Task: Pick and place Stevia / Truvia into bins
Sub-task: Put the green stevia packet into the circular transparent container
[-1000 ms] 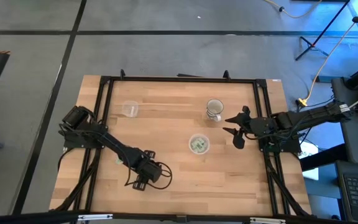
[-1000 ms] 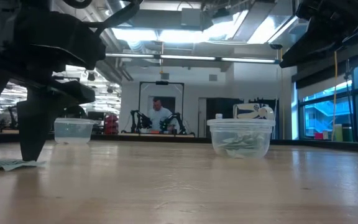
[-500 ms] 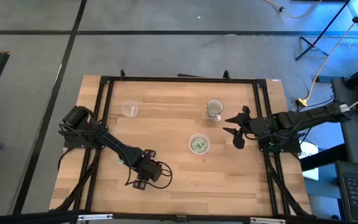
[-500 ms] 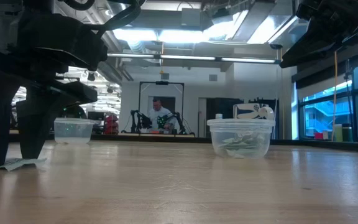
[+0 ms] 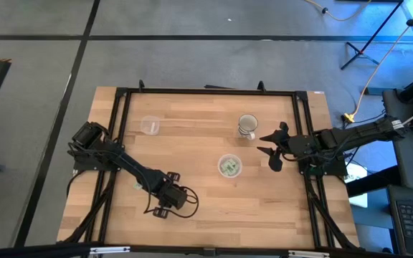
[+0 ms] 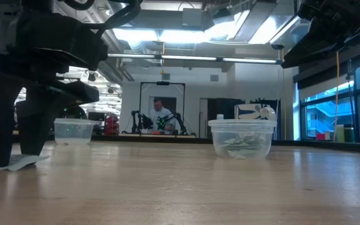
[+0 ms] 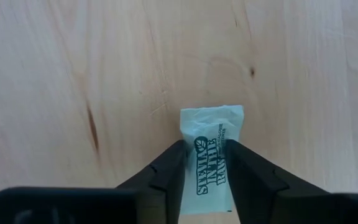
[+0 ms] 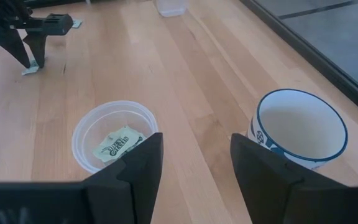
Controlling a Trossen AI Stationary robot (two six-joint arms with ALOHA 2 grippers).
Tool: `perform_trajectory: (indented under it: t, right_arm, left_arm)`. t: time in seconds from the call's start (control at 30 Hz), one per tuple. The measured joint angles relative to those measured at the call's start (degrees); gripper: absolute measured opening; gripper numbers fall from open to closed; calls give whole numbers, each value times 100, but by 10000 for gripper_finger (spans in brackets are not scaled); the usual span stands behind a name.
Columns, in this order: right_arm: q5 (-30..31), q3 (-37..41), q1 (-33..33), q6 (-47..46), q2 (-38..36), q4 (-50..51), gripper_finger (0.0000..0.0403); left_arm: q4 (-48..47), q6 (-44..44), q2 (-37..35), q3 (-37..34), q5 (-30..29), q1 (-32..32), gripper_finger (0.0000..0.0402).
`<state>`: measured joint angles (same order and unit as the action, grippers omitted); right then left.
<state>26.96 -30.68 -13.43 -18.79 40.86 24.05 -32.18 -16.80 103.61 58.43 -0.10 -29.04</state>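
A pale green Stevia sachet [image 7: 211, 140] lies flat on the wood near the table's front left. My left gripper [image 7: 207, 149] points down over it, shut on it; the low view shows the same gripper [image 6: 15, 159] and sachet [image 6: 24, 162]. One clear bin [image 5: 229, 166] stands mid-table with sachets [image 8: 118, 144] inside. A second clear bin [image 5: 150, 125] stands at the far left. My right gripper [image 8: 194, 162] hovers open near the table's right side, above and beside the mid-table bin, with nothing between its fingers. My left gripper pinches the sachet by its two long edges [image 7: 188, 155], one finger on each side, about halfway along it. The fingers [image 7: 244, 168] come from above, pointing down. The sachet still lies on the table, its printed face up.
A white mug with a blue rim [image 8: 300, 134] stands at the far right of the table, close to my right gripper. A small pale green scrap [image 5: 137, 186] lies beside the left arm. Black rails [image 5: 120, 143] run along the table's sides. Bare wood lies between the two bins.
My left gripper's fingers have drawn together from wide apart onto the sachet's sides, without the hand shifting. The sachet stays on the table where it was.
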Motion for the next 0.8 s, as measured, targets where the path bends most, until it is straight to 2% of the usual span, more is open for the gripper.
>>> perform_trajectory:
  t: [0.8]
  right_arm:
    - [0,0,2,300,-2,19,192]
  left_arm:
    - [-374,214,28,260,-19,322,39]
